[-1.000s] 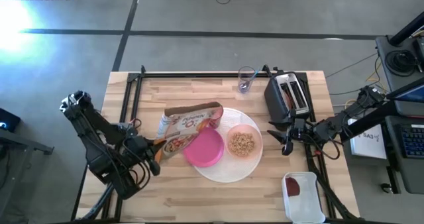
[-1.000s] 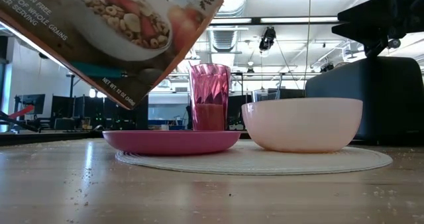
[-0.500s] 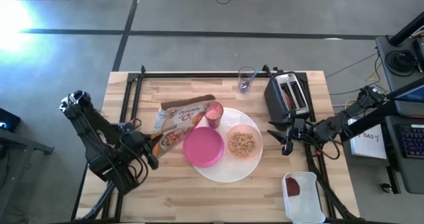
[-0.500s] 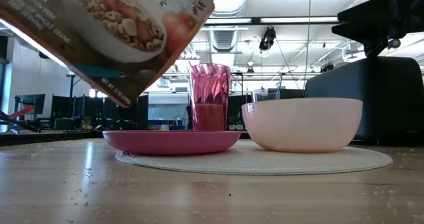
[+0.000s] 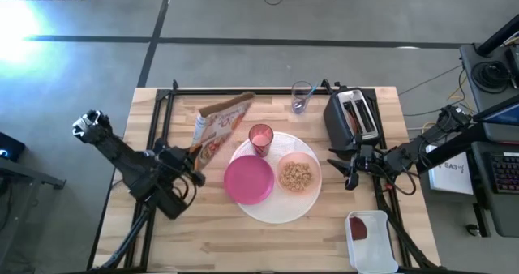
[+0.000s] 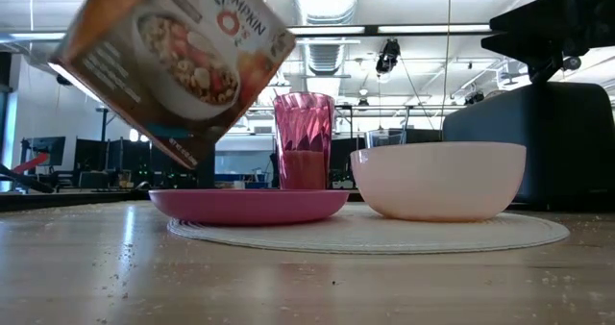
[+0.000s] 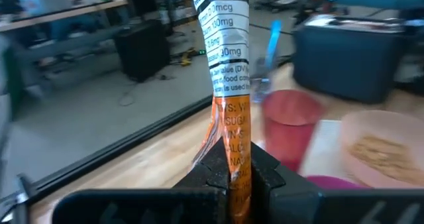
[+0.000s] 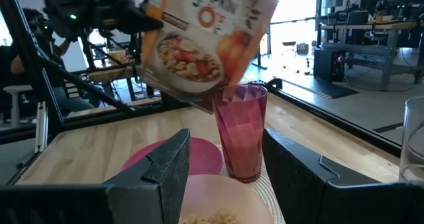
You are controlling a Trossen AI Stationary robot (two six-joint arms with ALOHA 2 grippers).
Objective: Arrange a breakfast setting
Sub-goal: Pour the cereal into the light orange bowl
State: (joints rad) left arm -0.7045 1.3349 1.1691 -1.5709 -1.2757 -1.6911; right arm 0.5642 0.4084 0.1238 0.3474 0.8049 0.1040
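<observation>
While the left gripper [image 5: 193, 162] stays out of the setting, its fingers are clamped on one edge of a cereal box [image 5: 216, 122], held tilted in the air over the table's [image 5: 422, 225] left half, clear of the white placemat [image 5: 284, 211]. On that placemat sit the magenta plate [image 5: 249, 180], the bowl [image 5: 298, 175] with cereal in it, and the pink cup [image 5: 261, 139] at the rim, just beside both; the cup holds some pink liquid. A blue-handled utensil, likely a spoon, stands in the clear glass. The right gripper [image 5: 350, 170] waits beside the bowl, near the toaster [image 5: 353, 117], jaws apart and empty. A clear glass [image 5: 302, 97] stands at the far edge and a white tub [image 5: 371, 237] at the near right corner. The box is judged light and thin-walled, so it would flex under a hard pinch; an edge grip suits it. Bowl and cup look rigid, smooth plastic, likely slippery, best taken at the rim and kept level so the contents do not spill.
</observation>
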